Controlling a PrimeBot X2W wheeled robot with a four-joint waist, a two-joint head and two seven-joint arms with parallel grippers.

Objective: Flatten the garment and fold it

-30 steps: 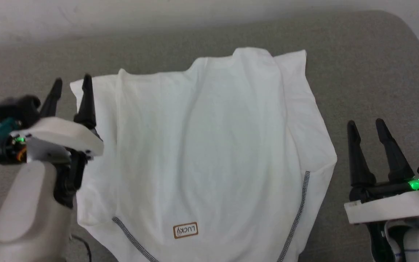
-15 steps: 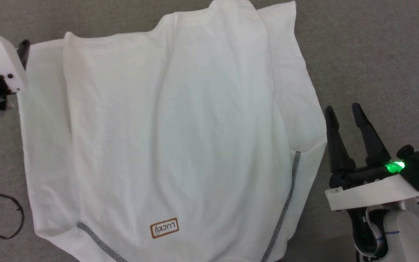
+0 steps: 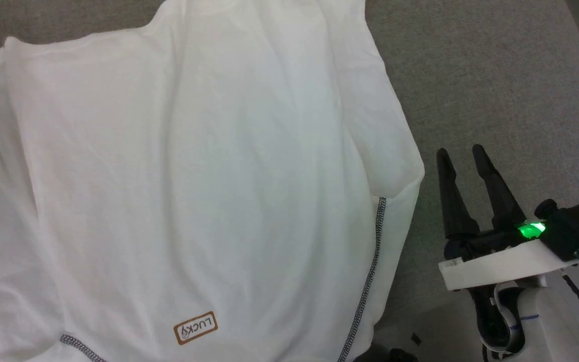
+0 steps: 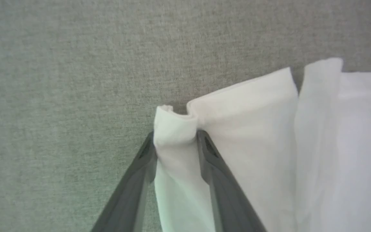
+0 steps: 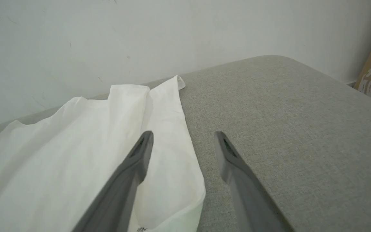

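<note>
looking down from the head cam, the garment (image 3: pixel 209 176) is a white tee spread over a grey fabric surface (image 3: pixel 495 75), taking up the left and middle of the shot and running off the top, left and bottom edges. it lies mostly flat with soft wrinkles and a lengthwise fold along its right side. a brown-outlined logo patch (image 3: pixel 195 328) sits near the bottom, reading upside down, and a grey stitched seam (image 3: pixel 370 266) runs down the lower right part. the right gripper (image 3: pixel 460 151) is just beside the shirt's right edge, not touching it, with its two dark fingers spread apart and a green light (image 3: pixel 529 230) glowing at the base. over in the left wrist view, the left gripper (image 4: pixel 175 134) has a corner of the garment (image 4: pixel 253 129) between its fingers. the cloth is bunched up there and touches both fingertips, so it's pinching that corner, with the rest of the shirt trailing off to the right over the grey surface (image 4: pixel 60 80). in the right wrist view, the right gripper (image 5: pixel 183 133) is wide open with nothing in it, one finger over the garment (image 5: pixel 76 145) edge and the other over bare grey surface (image 5: pixel 285 112), with a pale wall (image 5: pixel 108 32) behind.
</note>
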